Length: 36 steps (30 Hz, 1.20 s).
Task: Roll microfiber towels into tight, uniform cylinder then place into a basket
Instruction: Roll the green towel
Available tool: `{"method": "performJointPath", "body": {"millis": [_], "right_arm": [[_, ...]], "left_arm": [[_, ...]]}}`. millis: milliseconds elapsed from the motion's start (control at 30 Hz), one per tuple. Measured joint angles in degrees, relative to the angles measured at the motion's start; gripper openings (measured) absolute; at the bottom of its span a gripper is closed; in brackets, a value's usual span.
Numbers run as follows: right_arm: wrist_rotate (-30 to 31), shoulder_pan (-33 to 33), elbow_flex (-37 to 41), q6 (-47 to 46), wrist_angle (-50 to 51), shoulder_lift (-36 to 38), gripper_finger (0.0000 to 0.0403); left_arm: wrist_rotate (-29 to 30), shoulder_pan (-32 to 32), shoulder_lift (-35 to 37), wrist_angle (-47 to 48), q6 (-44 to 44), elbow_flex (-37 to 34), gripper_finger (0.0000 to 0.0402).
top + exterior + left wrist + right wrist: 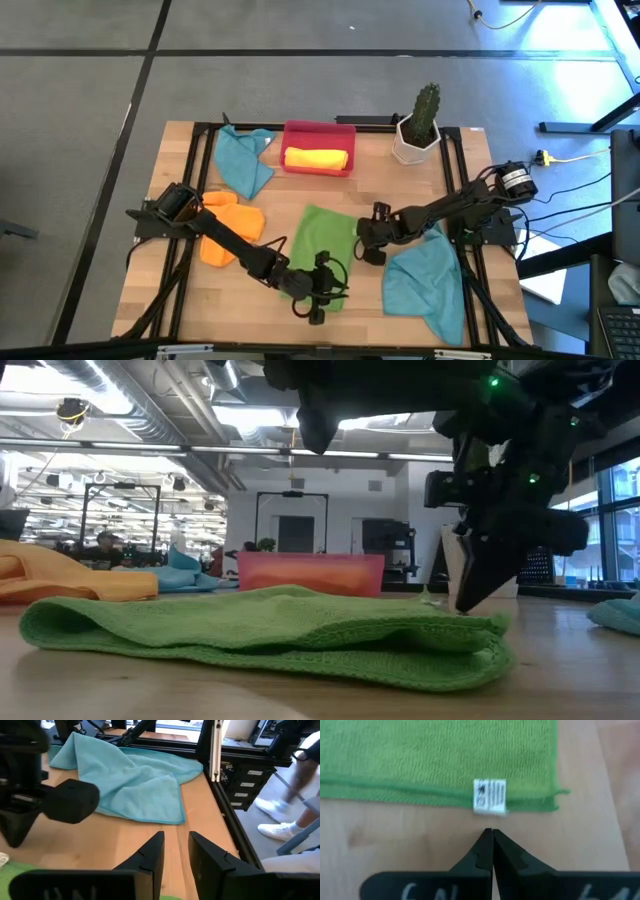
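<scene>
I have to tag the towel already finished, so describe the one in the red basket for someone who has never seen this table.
Start at the red basket on the table's far edge, between a teal towel and the white cactus pot. The yellow towel lies inside it. It alone is rolled into a cylinder; the other towels lie loose on the wood.

Lab: ceiling ducts [130, 400], equipment racks [290, 520]

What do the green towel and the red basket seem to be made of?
Green towel: soft knitted cloth, likely microfiber; fine looped nap, stitched hem, sewn-on label. Red basket: probably moulded plastic; smooth, even walls, slightly translucent in the low view.
</scene>
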<state>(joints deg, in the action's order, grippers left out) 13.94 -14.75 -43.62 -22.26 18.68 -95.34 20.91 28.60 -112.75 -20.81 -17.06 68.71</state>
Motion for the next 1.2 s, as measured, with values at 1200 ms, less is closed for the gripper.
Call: {"method": "performJointPath", "body": {"millis": [1200], "right_arm": [[3.3, -8.5, 0.3, -4.5, 6.9, 8.6, 0.0006]], "left_arm": [[0.0, 0.0, 0.0, 2.0, 1.1, 0.0, 0.0080]]}}
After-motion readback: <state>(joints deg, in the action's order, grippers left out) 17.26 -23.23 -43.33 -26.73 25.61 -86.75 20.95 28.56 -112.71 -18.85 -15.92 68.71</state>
